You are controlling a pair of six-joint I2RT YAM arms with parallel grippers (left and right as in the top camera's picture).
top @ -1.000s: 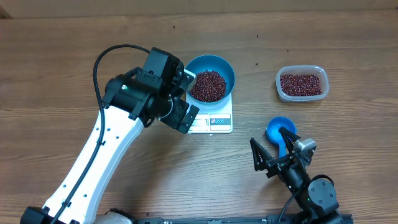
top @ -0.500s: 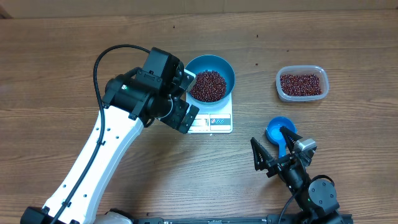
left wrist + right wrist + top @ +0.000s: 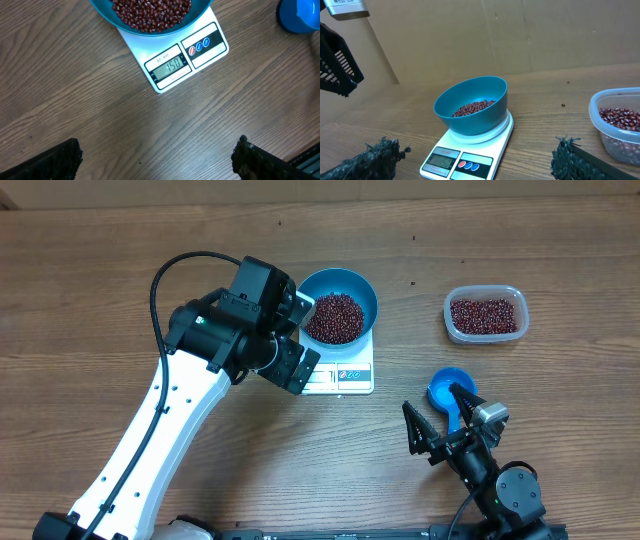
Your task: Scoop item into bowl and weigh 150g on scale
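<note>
The blue bowl point(image 3: 366, 292) sits on the white scale point(image 3: 345, 376) and holds a heap of red-brown beans point(image 3: 334, 317). The scale's display reads 150 in both wrist views. My left gripper point(image 3: 298, 340) hovers at the scale's left edge, open and empty, and the left wrist view has the gripper point(image 3: 157, 156) over bare wood below the scale point(image 3: 186, 61) and bowl point(image 3: 125, 28). My right gripper point(image 3: 437, 416) stands open near the front edge. Its wrist view puts the gripper point(image 3: 477, 150) facing the bowl point(image 3: 470, 122), beans point(image 3: 473, 107) and scale point(image 3: 465, 161).
A clear plastic tub point(image 3: 485, 315) with more beans stands at the right, also seen as the tub point(image 3: 620, 125) in the right wrist view. A small blue scoop point(image 3: 443, 387) lies on the table by my right gripper's right finger. A cardboard wall backs the table.
</note>
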